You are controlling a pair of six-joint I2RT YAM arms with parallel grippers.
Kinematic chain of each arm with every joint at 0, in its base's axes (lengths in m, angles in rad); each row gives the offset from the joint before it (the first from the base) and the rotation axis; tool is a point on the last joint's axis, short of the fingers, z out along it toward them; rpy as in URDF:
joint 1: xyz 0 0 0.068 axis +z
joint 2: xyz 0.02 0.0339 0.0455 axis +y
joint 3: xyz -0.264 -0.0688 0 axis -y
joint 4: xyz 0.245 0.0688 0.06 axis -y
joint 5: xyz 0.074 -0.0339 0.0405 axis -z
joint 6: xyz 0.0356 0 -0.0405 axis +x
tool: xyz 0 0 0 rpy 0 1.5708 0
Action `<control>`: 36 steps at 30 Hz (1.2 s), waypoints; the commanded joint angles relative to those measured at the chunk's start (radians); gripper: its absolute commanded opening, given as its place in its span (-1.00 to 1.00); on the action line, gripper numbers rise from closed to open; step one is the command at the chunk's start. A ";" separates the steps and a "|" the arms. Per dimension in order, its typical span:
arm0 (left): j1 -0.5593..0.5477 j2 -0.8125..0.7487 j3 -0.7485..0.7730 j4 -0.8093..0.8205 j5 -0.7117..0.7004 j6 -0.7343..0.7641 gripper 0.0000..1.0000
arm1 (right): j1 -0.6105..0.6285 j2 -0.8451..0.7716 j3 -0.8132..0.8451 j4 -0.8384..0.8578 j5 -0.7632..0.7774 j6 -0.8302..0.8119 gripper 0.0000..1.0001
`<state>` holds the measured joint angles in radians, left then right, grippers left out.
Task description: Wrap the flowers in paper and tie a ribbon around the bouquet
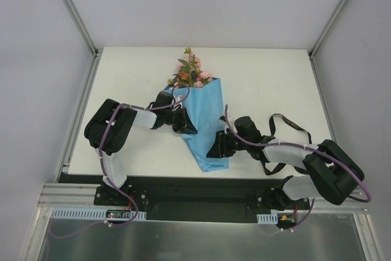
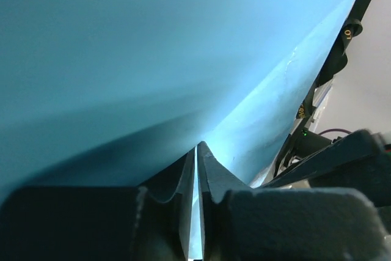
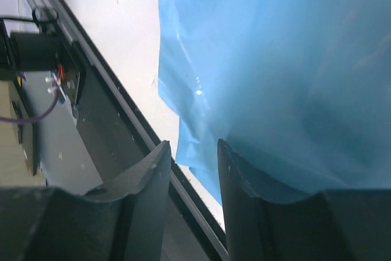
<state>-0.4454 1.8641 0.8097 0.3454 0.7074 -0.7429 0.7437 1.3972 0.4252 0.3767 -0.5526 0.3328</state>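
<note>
The bouquet lies in the middle of the table: a light blue paper cone with its point toward me and pink and orange flowers spilling from its far, wide end. My left gripper is at the cone's left edge, shut on a thin fold of the paper, which shows as a blue sliver between the left gripper's jaws. My right gripper is open by the cone's lower right side. In the right wrist view the right gripper has one finger against the paper. The black ribbon lies looped under the right arm.
The white table is bounded by aluminium frame posts and white walls. A black rail runs along the table's near edge, just past the cone's point. In the left wrist view the ribbon lies beyond the paper.
</note>
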 commanded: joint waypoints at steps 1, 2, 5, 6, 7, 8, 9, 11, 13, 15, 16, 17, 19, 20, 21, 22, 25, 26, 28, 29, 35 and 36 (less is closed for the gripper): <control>-0.001 -0.035 0.019 -0.088 0.012 0.100 -0.79 | -0.099 -0.058 0.085 -0.137 0.013 -0.058 -0.20; -0.006 -0.063 0.025 -0.098 0.021 0.112 -0.71 | -0.107 -0.053 0.092 -0.142 0.008 -0.070 -0.20; -0.018 -0.127 0.049 -0.158 0.055 0.132 -0.43 | -0.116 -0.014 0.104 -0.151 0.002 -0.072 -0.30; -0.029 -0.149 0.049 -0.158 0.067 0.132 -0.38 | -0.116 -0.003 0.110 -0.151 -0.013 -0.087 -0.35; -0.039 -0.170 0.051 -0.160 0.066 0.140 -0.32 | -0.121 0.003 0.115 -0.151 -0.012 -0.097 -0.41; -0.067 -0.202 0.049 -0.170 0.058 0.139 -0.32 | -0.125 0.016 0.119 -0.151 -0.003 -0.103 -0.42; -0.079 -0.213 0.043 -0.171 0.060 0.128 -0.34 | -0.132 0.029 0.122 -0.142 0.015 -0.086 -0.44; -0.113 -0.241 0.016 -0.155 0.050 0.094 -0.48 | -0.153 0.060 0.132 -0.104 -0.009 -0.060 -0.59; -0.177 -0.258 -0.003 -0.146 -0.008 0.091 -0.56 | -0.155 0.111 0.142 -0.056 -0.032 -0.048 -0.63; -0.223 -0.249 -0.030 -0.116 -0.031 0.080 -0.67 | -0.155 0.152 0.150 -0.029 -0.030 -0.031 -0.64; -0.228 -0.238 -0.043 -0.091 -0.029 0.050 -0.72 | -0.155 0.163 0.153 -0.013 -0.042 -0.018 -0.65; -0.230 -0.217 -0.082 -0.059 -0.031 0.037 -0.76 | -0.159 0.170 0.156 0.007 -0.055 -0.017 -0.65; -0.231 -0.200 -0.119 -0.013 -0.049 0.030 -0.84 | -0.181 0.178 0.162 0.008 -0.056 -0.018 -0.65; -0.230 -0.185 -0.144 -0.008 -0.068 0.031 -0.86 | -0.191 0.180 0.162 0.016 -0.062 -0.008 -0.65; -0.231 -0.175 -0.158 0.010 -0.071 0.030 -0.89 | -0.216 0.181 0.165 0.021 -0.078 0.001 -0.65; -0.231 -0.168 -0.170 0.015 -0.077 0.025 -0.92 | -0.227 0.187 0.170 0.022 -0.087 0.005 -0.65; -0.231 -0.149 -0.207 0.032 -0.100 0.027 -0.97 | -0.286 0.218 0.188 0.024 -0.124 0.003 -0.62; -0.233 -0.149 -0.219 0.036 -0.100 0.025 -0.98 | -0.303 0.227 0.196 0.024 -0.141 0.006 -0.61; -0.233 -0.152 -0.233 0.056 -0.102 0.017 -0.99 | -0.339 0.262 0.231 0.022 -0.155 0.008 -0.62; -0.234 -0.152 -0.245 0.063 -0.105 0.013 -0.99 | -0.348 0.307 0.248 0.024 -0.167 0.006 -0.62; -0.234 -0.140 -0.262 0.067 -0.112 0.005 -1.00 | -0.423 0.468 0.390 0.022 -0.162 0.040 -0.67; -0.234 -0.140 -0.267 0.069 -0.115 -0.001 -1.00 | -0.446 0.488 0.414 0.022 -0.170 0.069 -0.72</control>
<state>-0.6743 1.7065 0.5819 0.4385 0.6544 -0.7521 0.3500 1.8080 0.7338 0.3645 -0.7021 0.3519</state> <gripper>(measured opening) 0.003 0.168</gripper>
